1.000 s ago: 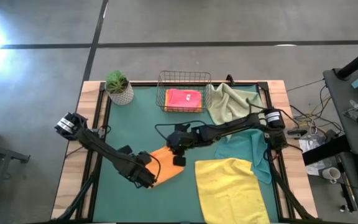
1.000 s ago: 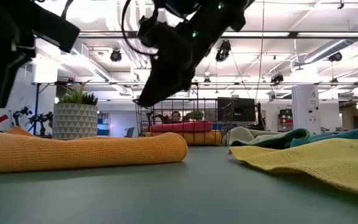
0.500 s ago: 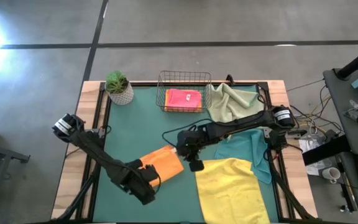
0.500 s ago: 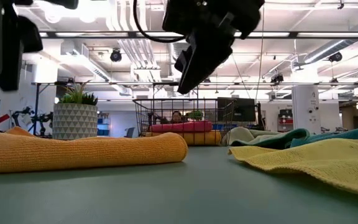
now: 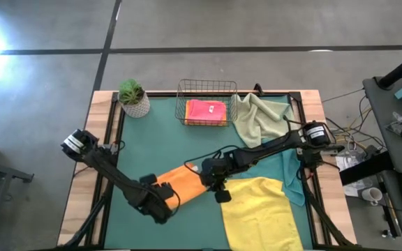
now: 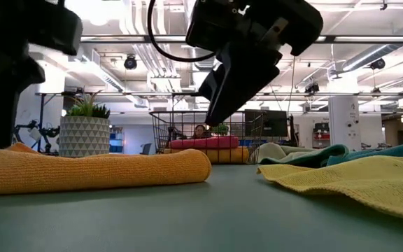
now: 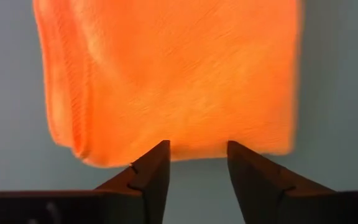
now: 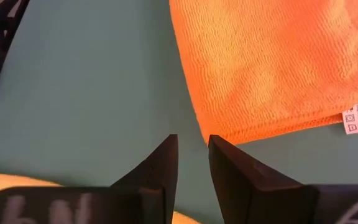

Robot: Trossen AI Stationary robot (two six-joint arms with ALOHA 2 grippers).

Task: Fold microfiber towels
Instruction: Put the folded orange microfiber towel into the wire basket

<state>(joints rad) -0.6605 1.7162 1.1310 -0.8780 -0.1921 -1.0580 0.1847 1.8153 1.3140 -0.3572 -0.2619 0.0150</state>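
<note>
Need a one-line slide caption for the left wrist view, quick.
Left hand, fingers parted, poised at the near edge of the folded orange towel on the green mat.

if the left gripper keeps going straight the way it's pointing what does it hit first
Most likely the folded orange towel: the left gripper sits open just short of the towel's near edge, aimed at it, with nothing between. Its height above the mat is unclear.

Left gripper (image 7: 197,163) low, front-left of table, fingers parted with a clear gap. Right gripper (image 8: 192,163) mid-table, arm stretched in from the right, fingers narrowly apart, nothing between.
</note>
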